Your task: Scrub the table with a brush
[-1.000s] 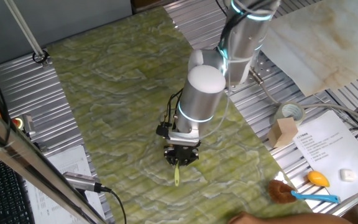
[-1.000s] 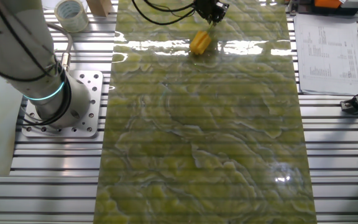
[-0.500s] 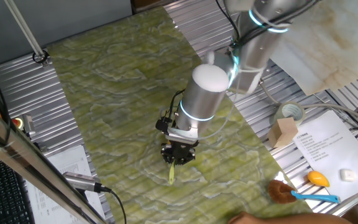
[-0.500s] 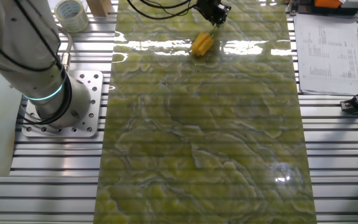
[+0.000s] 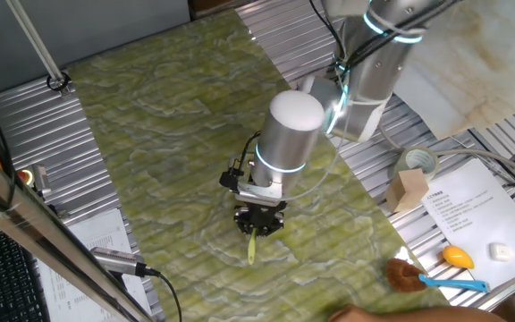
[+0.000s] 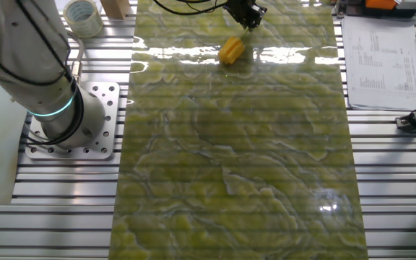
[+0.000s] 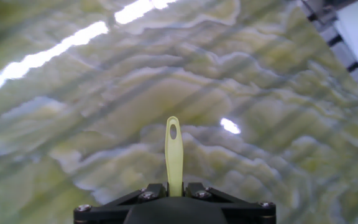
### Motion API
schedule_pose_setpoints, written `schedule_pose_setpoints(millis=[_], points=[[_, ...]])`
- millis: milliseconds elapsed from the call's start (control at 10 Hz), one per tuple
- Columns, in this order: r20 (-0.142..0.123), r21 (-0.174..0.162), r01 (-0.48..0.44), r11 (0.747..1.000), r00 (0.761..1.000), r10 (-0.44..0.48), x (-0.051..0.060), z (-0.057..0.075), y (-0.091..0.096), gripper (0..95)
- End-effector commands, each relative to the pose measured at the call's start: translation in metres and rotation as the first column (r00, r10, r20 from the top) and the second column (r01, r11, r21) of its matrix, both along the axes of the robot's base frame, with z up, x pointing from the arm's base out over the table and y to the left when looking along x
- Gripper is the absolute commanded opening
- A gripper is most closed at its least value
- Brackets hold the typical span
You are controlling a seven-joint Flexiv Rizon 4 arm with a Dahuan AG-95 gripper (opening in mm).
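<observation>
Brush (image 6: 232,50): yellow head down on the green marbled surface (image 6: 237,166) near its far edge, thin handle clamped in the tool (image 5: 257,224). Handle tip sticks out past the closed fingers in hand view.

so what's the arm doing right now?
The gripper is shut on the brush, holding it by the thin handle, whose end pokes out past the fingers in the hand view. The yellow head is down on the green marbled table, near one end of the slab. It looks mid-scrub. A second, blue-handled brush lies unused off to the side.
</observation>
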State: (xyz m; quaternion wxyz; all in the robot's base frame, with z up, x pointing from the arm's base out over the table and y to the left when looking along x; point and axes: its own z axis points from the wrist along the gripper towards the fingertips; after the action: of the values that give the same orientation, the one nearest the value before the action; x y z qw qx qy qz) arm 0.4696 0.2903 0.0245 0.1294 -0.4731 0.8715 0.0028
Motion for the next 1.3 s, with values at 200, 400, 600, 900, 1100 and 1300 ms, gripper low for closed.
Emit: schedule_pose_setpoints(millis=[200, 400, 600, 900, 1100, 1300], points=[[0.01, -0.007, 0.02, 1.0, 1.0, -0.02, 0.0035, -0.0026, -0.0003, 0.0], [0.008, -0.004, 0.025, 1.0, 1.0, -0.025, 0.0035, -0.0026, -0.0003, 0.0], [0.005, -0.001, 0.035, 0.999, 0.999, -0.035, 0.0035, -0.0026, -0.0003, 0.0], [0.001, 0.005, 0.046, 0.999, 0.999, -0.046, 0.0035, -0.0026, -0.0003, 0.0], [-0.002, 0.009, 0.055, 0.998, 0.998, -0.055, 0.0035, -0.0026, -0.0003, 0.0], [-0.005, 0.011, 0.065, 0.998, 0.998, -0.065, 0.0035, -0.0026, -0.0003, 0.0]])
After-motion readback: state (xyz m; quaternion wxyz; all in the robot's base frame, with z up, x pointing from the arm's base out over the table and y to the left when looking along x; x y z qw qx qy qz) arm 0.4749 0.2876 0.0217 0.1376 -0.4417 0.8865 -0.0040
